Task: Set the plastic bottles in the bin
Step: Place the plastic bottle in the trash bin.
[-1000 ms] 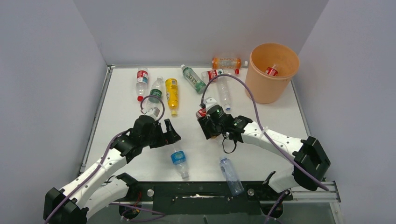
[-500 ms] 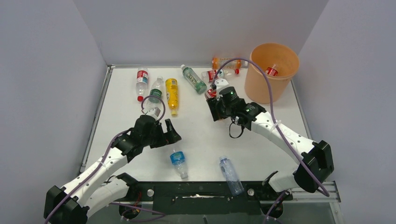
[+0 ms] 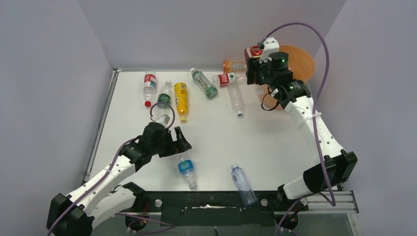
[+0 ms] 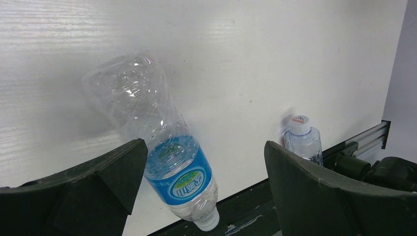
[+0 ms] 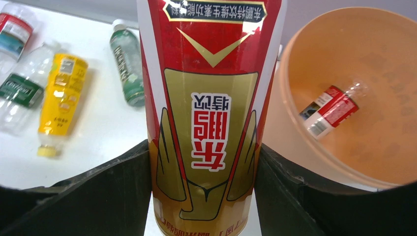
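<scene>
Red-gold btl, chevron label, clamped in R gripper beside peach bin; 1 red-label btl inside. L gripper agape. 9 btls on table.

Light: bright, even, from overhead | Shadows: faint, soft, close under the plastic bottles | Glare: streaky sheen on bench, left wrist | Focus: right wrist background slightly soft
</scene>
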You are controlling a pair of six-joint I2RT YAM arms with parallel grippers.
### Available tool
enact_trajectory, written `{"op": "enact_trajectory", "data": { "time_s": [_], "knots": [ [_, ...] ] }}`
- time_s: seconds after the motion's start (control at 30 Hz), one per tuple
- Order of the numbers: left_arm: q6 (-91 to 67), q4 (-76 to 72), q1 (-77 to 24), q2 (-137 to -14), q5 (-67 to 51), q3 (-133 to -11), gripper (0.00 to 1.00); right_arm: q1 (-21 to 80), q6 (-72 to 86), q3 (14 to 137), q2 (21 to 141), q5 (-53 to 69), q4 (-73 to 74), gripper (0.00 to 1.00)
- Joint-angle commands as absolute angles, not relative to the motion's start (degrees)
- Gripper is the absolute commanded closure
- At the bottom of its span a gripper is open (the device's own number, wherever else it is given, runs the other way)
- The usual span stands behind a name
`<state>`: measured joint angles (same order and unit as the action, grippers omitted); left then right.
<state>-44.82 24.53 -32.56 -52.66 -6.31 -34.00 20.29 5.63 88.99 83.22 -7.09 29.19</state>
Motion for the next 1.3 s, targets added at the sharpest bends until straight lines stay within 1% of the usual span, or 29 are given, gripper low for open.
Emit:
{"op": "enact_trajectory", "data": {
  "time_s": [0.0, 0.27, 0.43, 0.6, 0.9, 1.0, 1.03, 1.17, 1.2, 1.27],
  "knots": [
    [-44.8, 20.7, -32.8, -52.9, -7.4, -34.6, 0.09, 15.3, 6.4, 94.6, 86.8, -4.2, 26.4, 0.44],
    [-44.3, 22.0, -32.9, -52.6, -7.5, -35.5, 0.09, 7.8, 7.6, 106.9, 95.3, -5.4, 28.0, 0.44],
    [-44.2, 22.6, -32.9, -51.6, -7.1, -35.2, 0.09, 1.8, 10.4, 112.3, 99.3, -1.8, 27.8, 0.43],
    [-43.7, 23.3, -33.0, -51.8, -7.3, -35.9, 0.09, -1.9, 12.8, 117.5, 103.2, 1.0, 27.4, 0.43],
    [-41.9, 25.5, -32.9, -52.2, -7.3, -39.3, 0.09, -4.9, 14.5, 119.8, 108.4, 4.0, 26.0, 0.38],
    [-41.2, 26.0, -33.0, -52.6, -7.4, -40.2, 0.09, -5.3, 14.7, 119.8, 108.9, 4.6, 26.4, 0.34],
    [-41.2, 25.9, -33.0, -52.7, -7.4, -40.4, 0.09, -5.5, 14.8, 119.8, 108.8, 5.0, 26.5, 0.3],
    [-41.4, 25.6, -33.0, -53.2, -7.8, -40.8, 0.09, -5.5, 15.6, 120.2, 107.2, 6.8, 27.8, 0.09],
    [-41.3, 25.5, -32.9, -53.3, -7.9, -40.9, 0.09, -5.4, 15.5, 120.1, 106.6, 7.1, 27.9, 0.05],
    [-41.3, 25.5, -32.9, -53.6, -8.0, -41.1, 0.09, -5.4, 15.3, 120.5, 105.6, 7.6, 29.2, 0.03]
  ]
}}
